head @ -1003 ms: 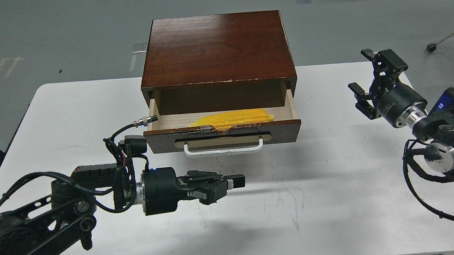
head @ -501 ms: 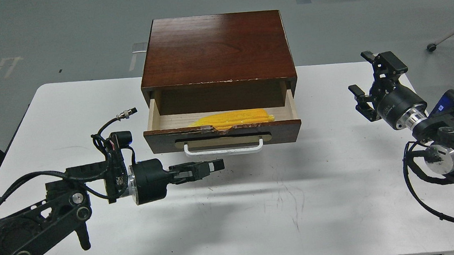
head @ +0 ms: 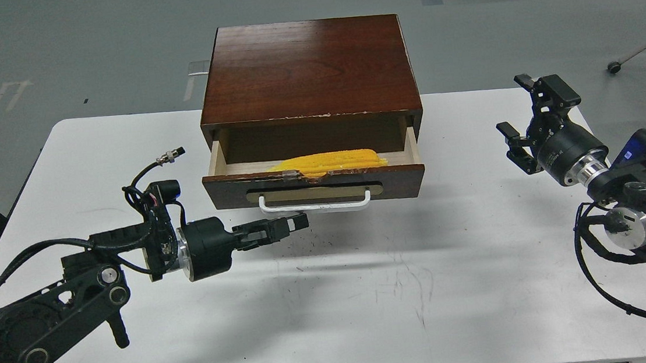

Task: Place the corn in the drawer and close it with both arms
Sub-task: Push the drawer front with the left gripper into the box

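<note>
The dark brown drawer (head: 402,179) is partly open, with its white bar handle (head: 314,205) facing me. The yellow corn (head: 327,160) lies lengthwise inside it on the pale wood, just behind the chipped front edge. My left gripper (head: 298,222) looks shut and empty. It points right, with its tips just below and in front of the handle's left end, close to the drawer front. I cannot tell whether it touches. My right gripper (head: 516,105) is open and empty, held above the table well to the right of the drawer.
The drawer sits in a dark brown wooden cabinet (head: 307,66) at the back middle of the white table (head: 368,300). A loose cable plug (head: 171,154) sticks up from my left wrist near the drawer's left corner. Grey floor lies beyond.
My left gripper has moved down and back to the drawer front and turned edge-on. The drawer has slid a little further in, with the corn inside. My right arm barely moved.
</note>
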`<state>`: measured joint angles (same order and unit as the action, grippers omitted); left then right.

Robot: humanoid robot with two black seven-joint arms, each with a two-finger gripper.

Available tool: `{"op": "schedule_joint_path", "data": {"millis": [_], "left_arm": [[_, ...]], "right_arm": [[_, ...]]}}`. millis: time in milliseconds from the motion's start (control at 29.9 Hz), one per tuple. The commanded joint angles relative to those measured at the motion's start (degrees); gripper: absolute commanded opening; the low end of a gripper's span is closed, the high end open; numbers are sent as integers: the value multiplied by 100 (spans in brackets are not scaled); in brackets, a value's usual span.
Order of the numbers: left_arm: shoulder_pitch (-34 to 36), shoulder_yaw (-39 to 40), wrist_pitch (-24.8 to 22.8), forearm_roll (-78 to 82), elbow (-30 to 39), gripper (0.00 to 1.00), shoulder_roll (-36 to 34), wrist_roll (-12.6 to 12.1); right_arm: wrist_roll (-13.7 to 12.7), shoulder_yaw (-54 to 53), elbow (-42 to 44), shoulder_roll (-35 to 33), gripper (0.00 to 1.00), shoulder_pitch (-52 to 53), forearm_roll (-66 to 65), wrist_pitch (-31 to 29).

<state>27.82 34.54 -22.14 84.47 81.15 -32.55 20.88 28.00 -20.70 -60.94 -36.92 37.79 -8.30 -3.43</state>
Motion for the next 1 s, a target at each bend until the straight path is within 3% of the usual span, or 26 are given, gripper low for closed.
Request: {"op": "schedule_joint_path", "data": {"millis": [0, 969], "left_arm": [[22, 70, 8, 0, -2, 0, 3, 4], [365, 132, 61, -70, -1013, 0, 513, 4]], "right_arm": [[0, 5, 3, 9, 99, 0, -5, 0], [0, -65, -23, -17, 99, -123, 3, 9]]}}
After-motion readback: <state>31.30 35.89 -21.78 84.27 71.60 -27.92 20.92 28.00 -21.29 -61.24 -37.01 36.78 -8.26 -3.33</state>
